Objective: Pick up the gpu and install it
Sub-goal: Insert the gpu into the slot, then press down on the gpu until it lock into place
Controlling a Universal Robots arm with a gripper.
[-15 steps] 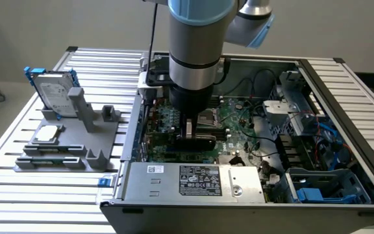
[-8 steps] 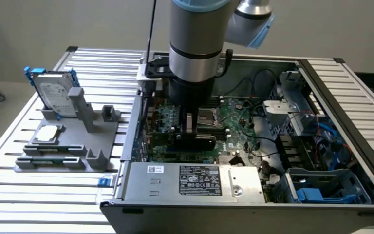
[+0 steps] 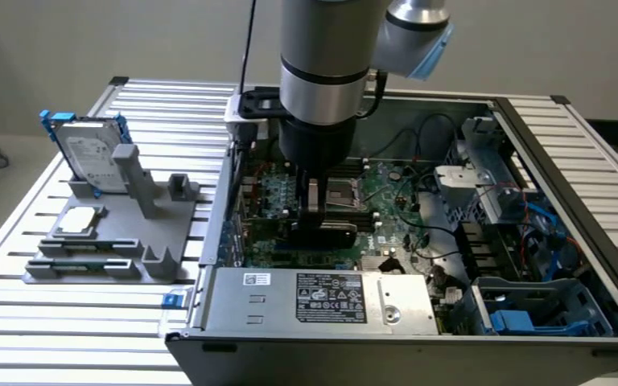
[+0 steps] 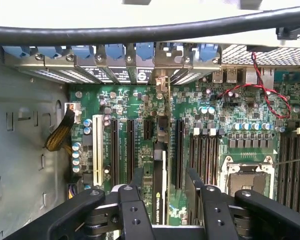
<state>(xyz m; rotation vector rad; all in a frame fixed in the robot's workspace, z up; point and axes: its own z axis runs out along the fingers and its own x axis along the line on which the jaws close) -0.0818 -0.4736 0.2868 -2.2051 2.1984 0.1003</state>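
Slatted metal table (image 3: 9, 322) under all of it. Near its edge on the exterior view's left: grey rack (image 3: 142, 193), drive (image 3: 89, 157) upright in it, small silver module (image 3: 78, 219) flat. Toward the opposite edge: open case (image 3: 395, 358), arm (image 3: 325, 72) reaching down into it over the board (image 4: 230, 100).

Gripper (image 4: 165, 175) jaws apart, fingers (image 4: 139, 180) flanking the gpu (image 4: 160, 197), board visible in both gaps, apparently no clamping. Gpu on edge along a slot mid-board, far end toward the case's rear wall with its blue latches (image 4: 112, 50). Seating depth hard to judge.

Possible trouble: half-seated card tipping sideways once unsupported, or a finger snagging it and dragging it out of the slot.

Edge-on look: thin, black top with white lettering, green strip beyond.
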